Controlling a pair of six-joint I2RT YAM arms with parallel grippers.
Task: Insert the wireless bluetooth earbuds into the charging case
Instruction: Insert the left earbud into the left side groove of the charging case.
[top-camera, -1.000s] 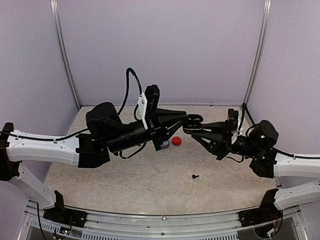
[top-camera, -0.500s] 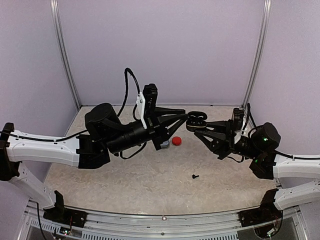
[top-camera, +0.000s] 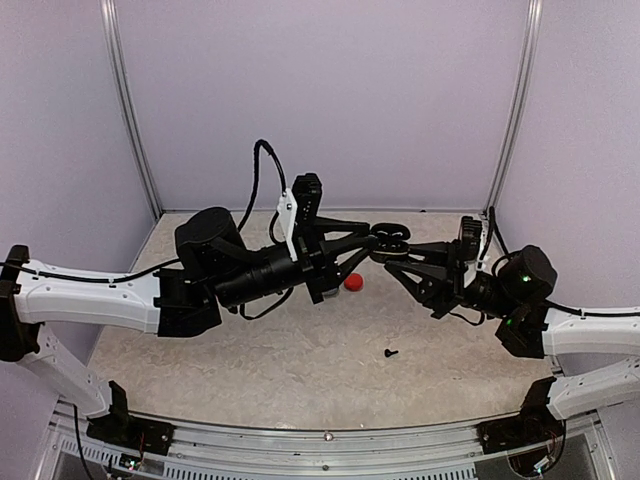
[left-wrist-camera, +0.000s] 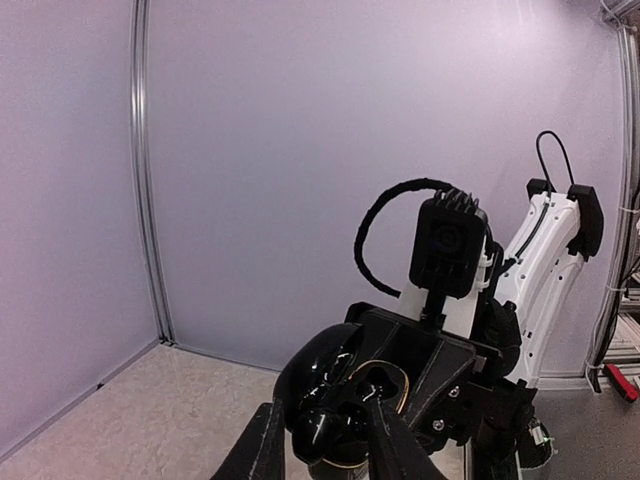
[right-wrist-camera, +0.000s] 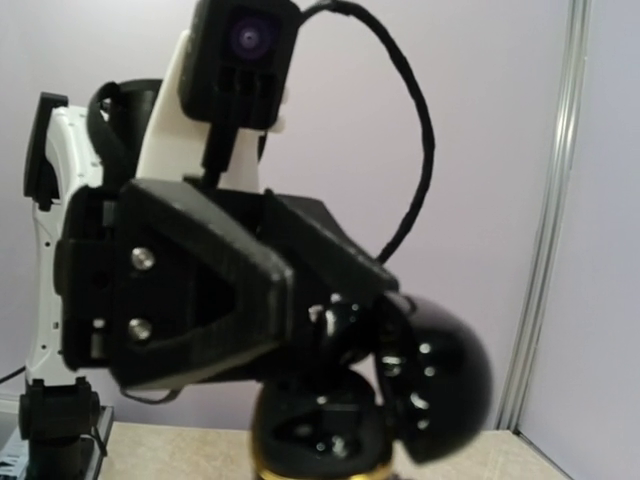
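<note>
The black charging case (top-camera: 392, 236), lid open and gold-rimmed, hangs in mid-air with my right gripper (top-camera: 397, 252) shut on it. My left gripper (top-camera: 372, 240) meets it from the left. In the left wrist view a black earbud (left-wrist-camera: 322, 428) sits at the case's (left-wrist-camera: 398, 383) opening, and the left gripper (left-wrist-camera: 322, 418) is open with a narrow gap on each side of the bud. The right wrist view shows the case (right-wrist-camera: 310, 435), its lid (right-wrist-camera: 445, 385) and the earbud (right-wrist-camera: 352, 318) under the left gripper's body. A second black earbud (top-camera: 391, 352) lies on the table.
A red ball (top-camera: 352, 282) lies on the table below the left gripper. The lavender back wall (top-camera: 320, 100) and metal corner posts (top-camera: 130, 120) enclose the workspace. Both arms meet above the table's middle.
The left gripper's jaws have parted from the black earbud at the case. The case and both grippers have hardly moved.
</note>
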